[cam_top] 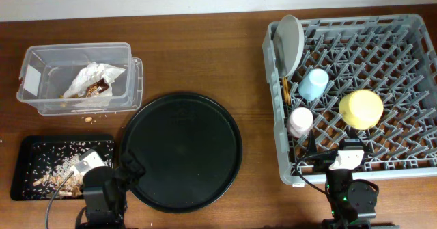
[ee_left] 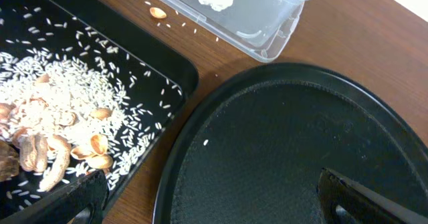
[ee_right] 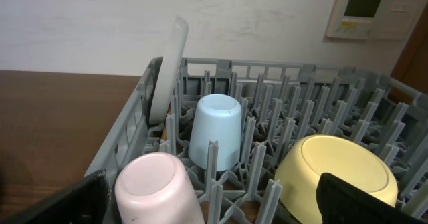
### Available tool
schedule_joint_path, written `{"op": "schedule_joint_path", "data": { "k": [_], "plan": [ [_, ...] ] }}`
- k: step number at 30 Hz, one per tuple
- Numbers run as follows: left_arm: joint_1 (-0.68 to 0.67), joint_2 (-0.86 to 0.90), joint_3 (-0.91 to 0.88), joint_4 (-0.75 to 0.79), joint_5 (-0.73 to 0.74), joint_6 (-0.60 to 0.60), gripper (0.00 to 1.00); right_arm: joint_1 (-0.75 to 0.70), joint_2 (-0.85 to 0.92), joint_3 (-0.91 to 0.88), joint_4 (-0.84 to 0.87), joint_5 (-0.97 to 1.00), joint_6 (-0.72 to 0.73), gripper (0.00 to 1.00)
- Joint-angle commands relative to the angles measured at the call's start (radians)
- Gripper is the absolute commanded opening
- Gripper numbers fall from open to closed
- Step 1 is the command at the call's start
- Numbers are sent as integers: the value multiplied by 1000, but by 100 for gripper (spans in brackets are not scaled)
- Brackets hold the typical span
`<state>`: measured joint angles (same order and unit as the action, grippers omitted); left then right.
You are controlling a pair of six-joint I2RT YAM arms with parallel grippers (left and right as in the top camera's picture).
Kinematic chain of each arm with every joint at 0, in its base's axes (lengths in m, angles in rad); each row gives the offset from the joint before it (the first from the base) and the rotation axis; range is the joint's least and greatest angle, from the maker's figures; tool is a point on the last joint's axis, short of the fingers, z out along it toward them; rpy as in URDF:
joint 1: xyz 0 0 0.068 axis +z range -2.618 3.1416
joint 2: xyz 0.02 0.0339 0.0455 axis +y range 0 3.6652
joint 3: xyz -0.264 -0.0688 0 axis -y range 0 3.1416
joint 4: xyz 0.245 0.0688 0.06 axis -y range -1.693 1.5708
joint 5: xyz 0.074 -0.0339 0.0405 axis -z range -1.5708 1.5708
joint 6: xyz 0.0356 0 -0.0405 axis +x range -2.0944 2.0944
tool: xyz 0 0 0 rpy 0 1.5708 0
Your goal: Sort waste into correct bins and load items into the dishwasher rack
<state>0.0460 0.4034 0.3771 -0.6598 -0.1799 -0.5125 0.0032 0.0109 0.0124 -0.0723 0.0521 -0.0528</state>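
Note:
The dishwasher rack (cam_top: 410, 58) (ee_right: 127, 140) holds the grey plate (cam_top: 289, 44) (ee_right: 168, 70) on edge, the blue cup (cam_top: 313, 84) (ee_right: 215, 130), the pink cup (cam_top: 300, 121) (ee_right: 157, 190) and the yellow bowl (cam_top: 360, 109) (ee_right: 334, 167), all upside down. The chopsticks (cam_top: 285, 90) lie along its left wall. A crumpled wrapper (cam_top: 95, 80) sits in the clear tub (cam_top: 41, 58) (ee_left: 267, 23). Rice and nut shells (cam_top: 58, 171) (ee_left: 60, 127) fill the shallow black tray (cam_top: 20, 167) (ee_left: 190, 70). My left gripper (cam_top: 109, 169) (ee_left: 214, 204) is open, empty, between both trays. My right gripper (cam_top: 345, 157) (ee_right: 214, 204) is open over the rack's near edge.
A large round black tray (cam_top: 181, 150) (ee_left: 301, 137) lies between the bins and the rack, with one rice grain (ee_left: 206, 142) on it. A nut scrap (cam_top: 89, 119) (ee_left: 158, 12) and a few grains lie on the wooden table in front of the tub.

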Motion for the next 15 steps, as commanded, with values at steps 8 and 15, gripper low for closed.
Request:
{"op": "schedule_joint_path", "data": {
  "k": [8, 15],
  "plan": [
    [-63, -211, -127, 233, -14, 227, 99, -5, -6, -7, -6, 2, 1, 99],
    [-94, -338, -367, 650, 43, 227, 99, -5, -6, -7, -6, 1, 1, 99]
  ]
}}
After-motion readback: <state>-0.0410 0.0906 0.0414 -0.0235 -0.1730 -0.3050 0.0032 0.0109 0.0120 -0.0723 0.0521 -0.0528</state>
